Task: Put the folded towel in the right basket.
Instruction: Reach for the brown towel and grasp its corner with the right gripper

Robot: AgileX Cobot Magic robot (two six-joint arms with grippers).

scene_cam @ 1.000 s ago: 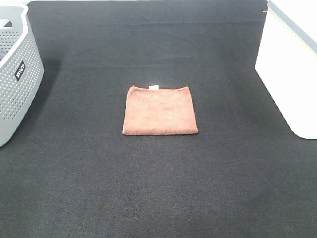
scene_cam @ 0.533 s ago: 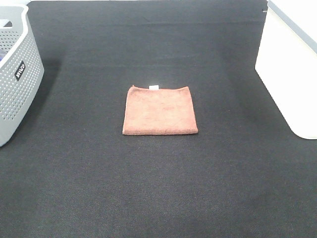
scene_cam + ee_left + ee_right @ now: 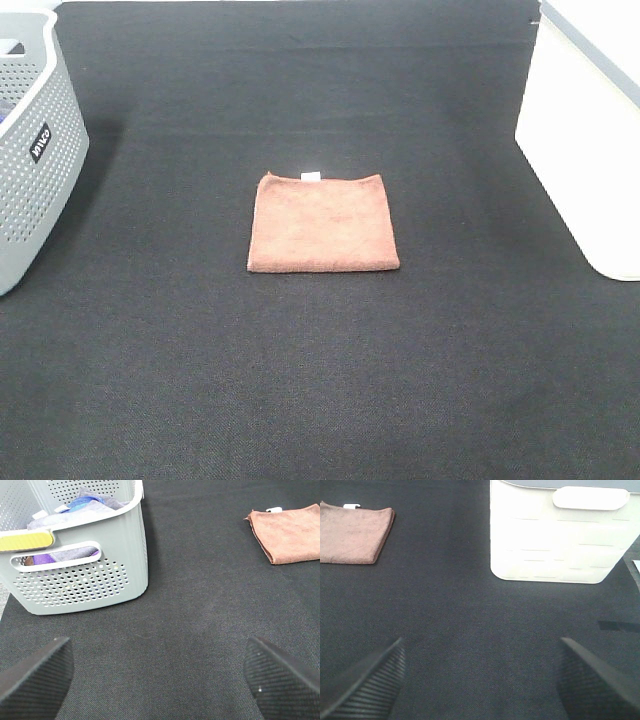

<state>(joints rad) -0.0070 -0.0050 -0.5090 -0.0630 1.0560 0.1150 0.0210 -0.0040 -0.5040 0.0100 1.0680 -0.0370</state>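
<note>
The folded towel (image 3: 323,223) is a reddish-brown square with a small white tag on its far edge. It lies flat on the black mat in the middle of the exterior high view. It also shows in the left wrist view (image 3: 289,533) and the right wrist view (image 3: 353,533). The right basket (image 3: 590,130) is large and white and stands at the right edge; the right wrist view (image 3: 562,532) shows its side. My left gripper (image 3: 157,677) is open and empty, near the grey basket and well away from the towel. My right gripper (image 3: 480,680) is open and empty, in front of the white basket.
A grey perforated basket (image 3: 30,160) with a black label stands at the left edge; the left wrist view (image 3: 80,555) shows cloths inside it. The black mat (image 3: 320,380) covers the table. Neither arm shows in the exterior high view.
</note>
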